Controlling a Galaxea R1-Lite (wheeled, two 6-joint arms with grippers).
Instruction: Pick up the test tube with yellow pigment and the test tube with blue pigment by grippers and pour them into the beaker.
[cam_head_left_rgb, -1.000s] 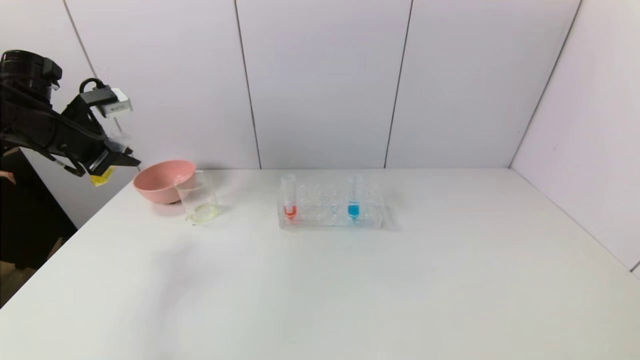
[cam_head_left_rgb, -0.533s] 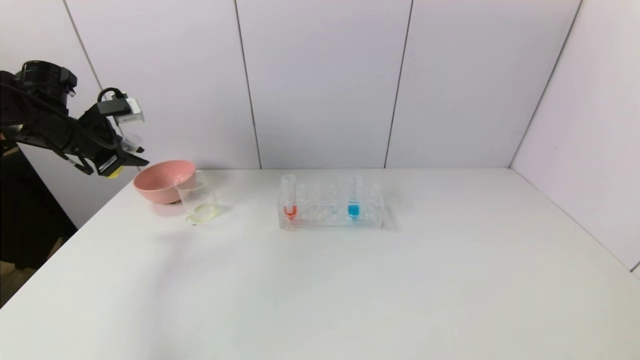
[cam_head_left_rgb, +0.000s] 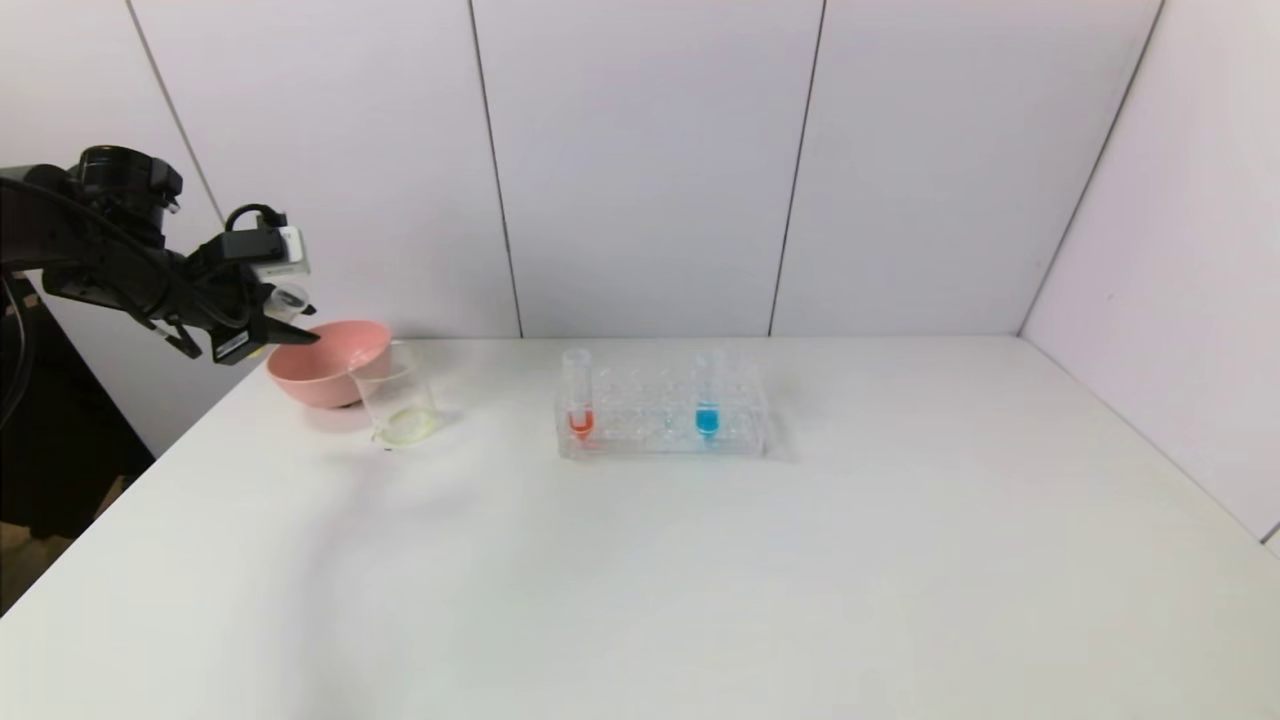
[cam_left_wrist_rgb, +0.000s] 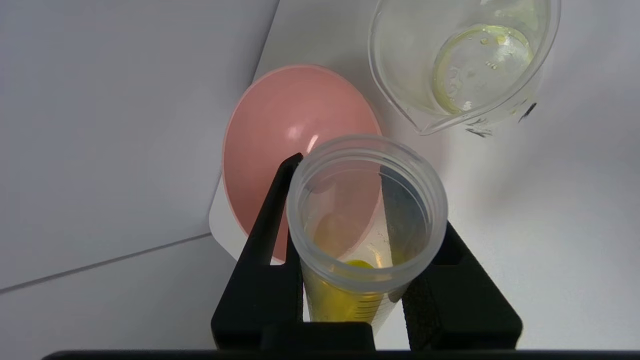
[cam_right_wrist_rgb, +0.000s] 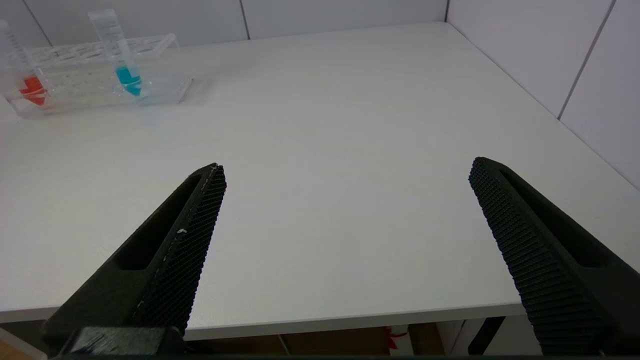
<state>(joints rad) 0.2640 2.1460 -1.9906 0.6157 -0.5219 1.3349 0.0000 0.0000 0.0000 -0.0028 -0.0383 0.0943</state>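
The left end effector (cam_head_left_rgb: 285, 325) clamps the test tube with yellow pigment (cam_left_wrist_rgb: 361, 235) above the pink bowl (cam_head_left_rgb: 325, 360), just left of the beaker (cam_head_left_rgb: 398, 398), which holds a thin yellow film. Right of the beaker on the counter (cam_head_left_rgb: 640, 560), the test tube with blue pigment (cam_head_left_rgb: 708, 395) stands in the rack (cam_head_left_rgb: 662, 410) with an orange-red tube (cam_head_left_rgb: 578, 395). The right end effector (cam_right_wrist_rgb: 345, 250) hangs wide open, well right of the beaker.

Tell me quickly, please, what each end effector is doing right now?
Left end effector: shut on the test tube with yellow pigment.
Right end effector: open, holding nothing.
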